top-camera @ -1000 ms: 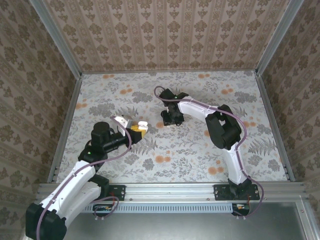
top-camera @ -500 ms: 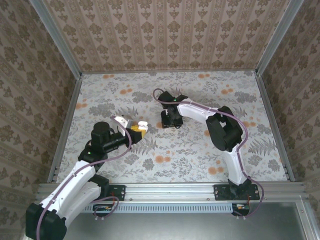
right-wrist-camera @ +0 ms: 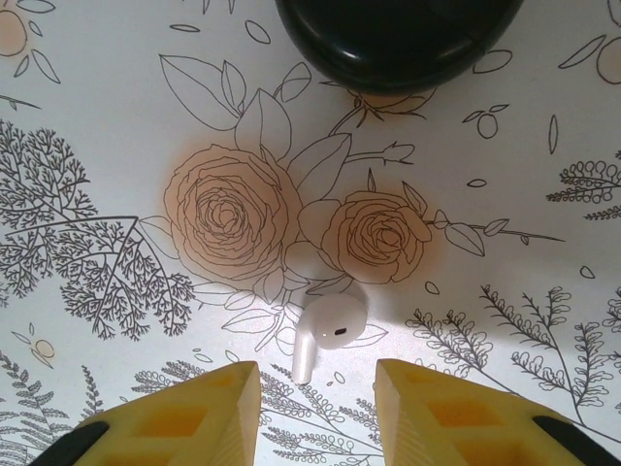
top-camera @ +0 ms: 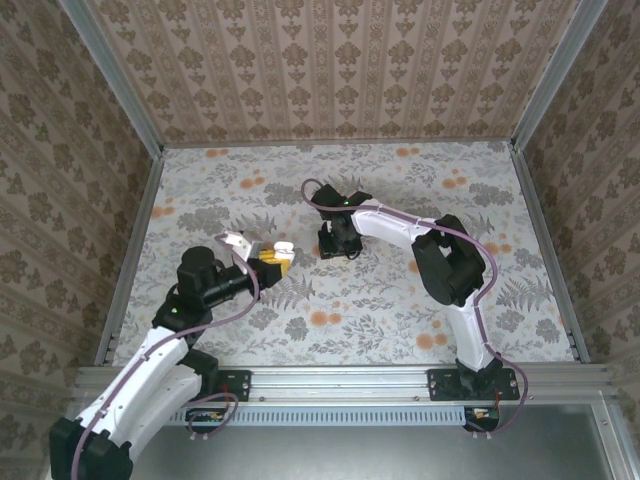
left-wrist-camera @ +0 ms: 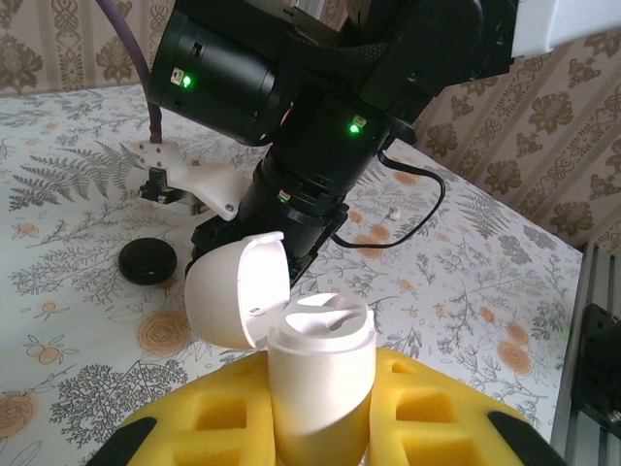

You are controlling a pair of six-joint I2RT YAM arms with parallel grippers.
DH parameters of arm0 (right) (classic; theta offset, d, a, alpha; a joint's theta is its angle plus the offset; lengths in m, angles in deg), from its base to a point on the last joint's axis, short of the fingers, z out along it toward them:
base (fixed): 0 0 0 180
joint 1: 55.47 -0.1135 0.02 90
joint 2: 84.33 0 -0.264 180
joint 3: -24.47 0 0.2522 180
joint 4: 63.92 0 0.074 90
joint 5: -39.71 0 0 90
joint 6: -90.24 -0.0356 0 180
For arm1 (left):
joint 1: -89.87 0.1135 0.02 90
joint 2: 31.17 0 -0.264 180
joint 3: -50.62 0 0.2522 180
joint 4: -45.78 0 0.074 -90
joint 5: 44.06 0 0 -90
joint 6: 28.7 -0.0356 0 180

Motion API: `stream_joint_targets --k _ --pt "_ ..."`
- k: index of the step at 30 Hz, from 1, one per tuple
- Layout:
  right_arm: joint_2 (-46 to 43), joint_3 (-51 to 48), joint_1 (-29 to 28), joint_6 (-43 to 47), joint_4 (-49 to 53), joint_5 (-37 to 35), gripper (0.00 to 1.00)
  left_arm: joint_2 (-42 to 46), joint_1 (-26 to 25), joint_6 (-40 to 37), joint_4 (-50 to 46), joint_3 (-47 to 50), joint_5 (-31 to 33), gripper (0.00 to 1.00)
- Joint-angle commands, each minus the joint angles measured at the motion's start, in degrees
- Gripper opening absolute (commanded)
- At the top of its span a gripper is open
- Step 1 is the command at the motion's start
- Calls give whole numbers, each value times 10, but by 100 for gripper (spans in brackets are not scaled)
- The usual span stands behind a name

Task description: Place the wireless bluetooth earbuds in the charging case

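**White bud on the table, open case waiting in the left grip**

We're looking straight down the right gripper [right-wrist-camera: 315, 393]. Its yellow foam fingers stand spread, and the earbud [right-wrist-camera: 328, 328] lies on the flowered table [right-wrist-camera: 87, 116] just ahead of the gap, touched by neither pad. It's a glossy white bud with a short stem. We judge it featherlight, hard and slippery, likely to squirt out or roll under a skewed pinch. Our best bet is a hold across the rounded head, leaving the stem free to drop into its well. A black puck [right-wrist-camera: 398, 39] sits beyond the bud, apart from it.

Over on the other side, the left gripper [left-wrist-camera: 320, 432] is pinching the charging case [left-wrist-camera: 320, 374] low on its body, upright, with the lid [left-wrist-camera: 236, 303] hinged back. We can see the white moulded insert inside. Whether a bud sits in it, we can't tell.
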Motion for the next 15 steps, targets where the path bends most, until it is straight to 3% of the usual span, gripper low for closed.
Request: stream_joint_targets --k 1,15 --pt "21 18 -3 -9 24 -12 37 14 0 -7 -8 4 -2 0" --pt "64 50 -3 -7 39 -21 33 19 0 -6 -14 7 -4 0"
